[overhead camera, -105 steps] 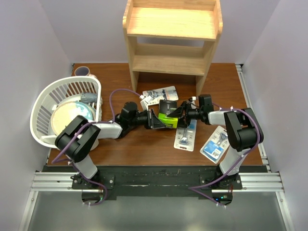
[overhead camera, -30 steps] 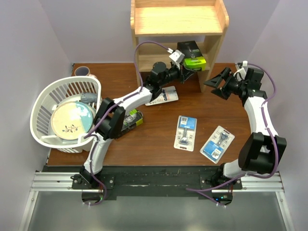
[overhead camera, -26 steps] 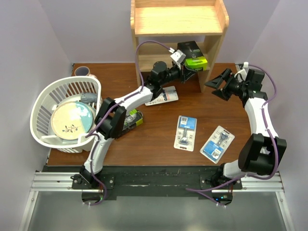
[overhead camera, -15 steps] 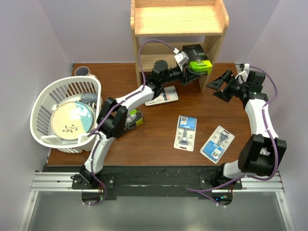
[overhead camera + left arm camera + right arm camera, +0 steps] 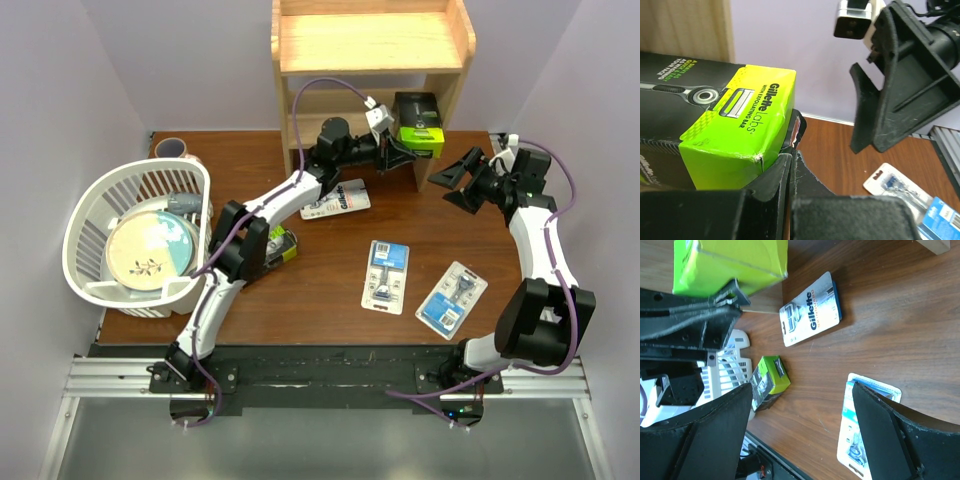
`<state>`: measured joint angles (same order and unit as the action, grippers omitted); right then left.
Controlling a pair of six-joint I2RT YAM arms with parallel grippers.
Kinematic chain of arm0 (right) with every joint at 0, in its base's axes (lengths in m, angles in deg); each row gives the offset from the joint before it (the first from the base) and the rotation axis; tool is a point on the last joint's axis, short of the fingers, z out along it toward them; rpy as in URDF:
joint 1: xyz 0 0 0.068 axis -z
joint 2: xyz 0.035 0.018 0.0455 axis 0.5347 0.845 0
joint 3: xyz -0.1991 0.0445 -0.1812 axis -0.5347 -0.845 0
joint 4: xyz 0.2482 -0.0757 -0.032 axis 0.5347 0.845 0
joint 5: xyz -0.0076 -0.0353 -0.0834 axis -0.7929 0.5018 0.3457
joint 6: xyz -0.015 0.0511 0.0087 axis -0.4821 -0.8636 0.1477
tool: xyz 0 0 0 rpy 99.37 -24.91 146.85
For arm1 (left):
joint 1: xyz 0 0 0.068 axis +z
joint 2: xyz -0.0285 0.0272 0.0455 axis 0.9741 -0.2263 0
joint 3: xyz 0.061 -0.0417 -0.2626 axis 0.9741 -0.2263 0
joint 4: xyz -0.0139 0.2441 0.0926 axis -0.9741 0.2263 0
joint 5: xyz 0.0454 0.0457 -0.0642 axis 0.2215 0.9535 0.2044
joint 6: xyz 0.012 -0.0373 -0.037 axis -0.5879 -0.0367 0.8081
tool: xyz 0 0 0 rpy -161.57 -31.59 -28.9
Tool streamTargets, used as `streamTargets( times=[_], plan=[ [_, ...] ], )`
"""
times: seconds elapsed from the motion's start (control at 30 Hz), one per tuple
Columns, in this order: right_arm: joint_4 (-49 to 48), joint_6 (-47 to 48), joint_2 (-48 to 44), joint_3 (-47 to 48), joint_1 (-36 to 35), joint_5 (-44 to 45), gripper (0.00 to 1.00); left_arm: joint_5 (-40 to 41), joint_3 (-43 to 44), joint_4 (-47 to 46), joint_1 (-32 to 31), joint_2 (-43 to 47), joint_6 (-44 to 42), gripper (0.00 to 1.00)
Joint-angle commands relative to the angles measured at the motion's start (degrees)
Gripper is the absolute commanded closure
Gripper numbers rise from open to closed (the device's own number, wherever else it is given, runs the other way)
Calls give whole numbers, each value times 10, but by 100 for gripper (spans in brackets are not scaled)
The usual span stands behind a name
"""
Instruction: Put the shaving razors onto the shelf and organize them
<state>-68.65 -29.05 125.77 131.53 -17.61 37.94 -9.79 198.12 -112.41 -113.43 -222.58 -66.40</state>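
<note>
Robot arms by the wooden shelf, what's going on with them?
The left arm's fingers are shut and pressed against a black and lime-green razor box, pushing it on the lower tier of the wooden shelf. The right arm's fingers are open and empty beside the shelf. Three blister cards and another green-ended box lie on the table.

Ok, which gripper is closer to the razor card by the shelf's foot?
Left. The left gripper, shut and pressed against a black box, is behind and right of the card; the right gripper, jaws open, is farther right, past the shelf's side panel.
</note>
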Motion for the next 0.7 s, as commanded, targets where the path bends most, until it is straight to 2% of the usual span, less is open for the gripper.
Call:
streamTargets(
  times=[0.0, 0.33, 0.67],
  plan=[
    [-15, 7, -3, 5, 6, 0, 15, 27, 63, -17, 12, -19, -27, 100],
    [0, 6, -9, 14, 14, 0, 15, 83, 128, -38, 3, -74, -36, 100],
    [1, 9, 1, 19, 17, 4, 15, 153, 149, -55, 1, -87, -38, 100]
  ],
)
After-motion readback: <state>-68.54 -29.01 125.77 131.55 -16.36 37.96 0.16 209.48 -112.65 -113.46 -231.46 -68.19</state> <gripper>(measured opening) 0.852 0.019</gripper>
